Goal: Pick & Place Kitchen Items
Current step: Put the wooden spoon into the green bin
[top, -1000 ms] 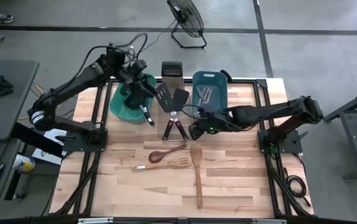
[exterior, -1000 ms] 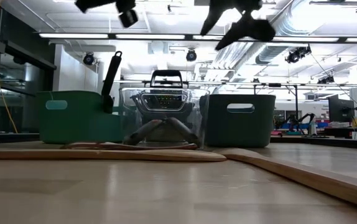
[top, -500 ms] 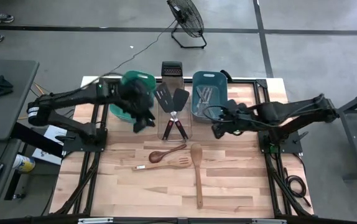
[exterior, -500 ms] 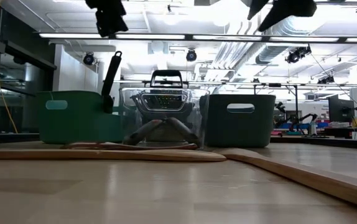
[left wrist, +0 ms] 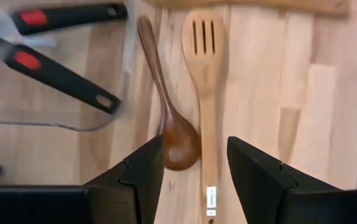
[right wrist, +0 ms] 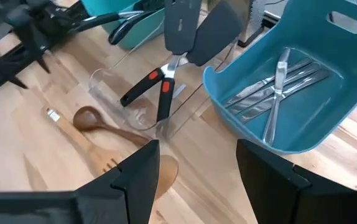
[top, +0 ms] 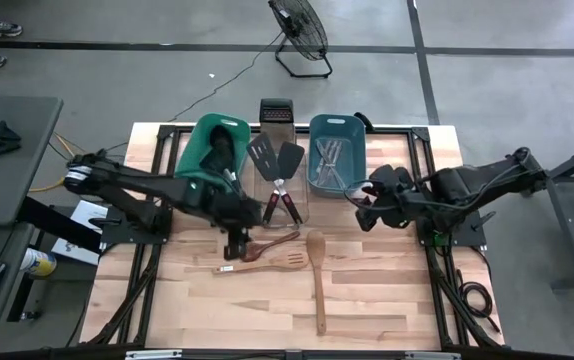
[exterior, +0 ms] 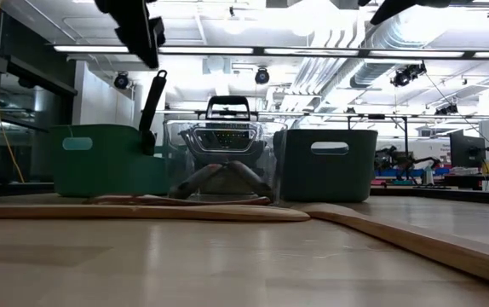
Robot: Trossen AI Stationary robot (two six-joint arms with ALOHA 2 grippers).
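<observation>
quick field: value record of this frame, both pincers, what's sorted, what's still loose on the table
left pincer: open, empty, above the dark wooden spoon
right pincer: open, empty, near the blue tub
blue tub: silver utensils
clear tub: two black turners
teal tub: black utensil
loose on table: dark wooden spoon, slotted wooden spatula, long wooden spoon

Brown wooden utensils (top: 285, 255), centre: three
Black plastic turners (top: 275, 155), upper centre: two
Plastic tubs (top: 337, 125), upper centre: three
</observation>
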